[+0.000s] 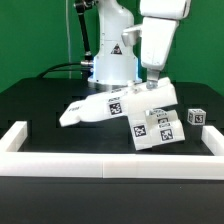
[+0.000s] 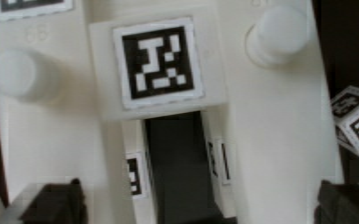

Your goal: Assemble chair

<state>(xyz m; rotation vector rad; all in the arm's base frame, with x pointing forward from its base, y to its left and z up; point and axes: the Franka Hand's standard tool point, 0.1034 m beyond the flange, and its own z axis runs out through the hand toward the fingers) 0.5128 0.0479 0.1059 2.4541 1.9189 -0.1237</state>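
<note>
Fingers over tagged chair parts on black table.

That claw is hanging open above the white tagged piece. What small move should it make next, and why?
Probably ease straight down, so it can close on the part. The gripper is open and holds nothing. In the wrist view its fingers stand wide to either side of the white chair part, seemingly just above it rather than around it.

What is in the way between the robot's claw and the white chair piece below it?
Nothing visible. The open gripper hangs right above the tagged chair piece, and the wrist view shows no other thing between them.
</note>
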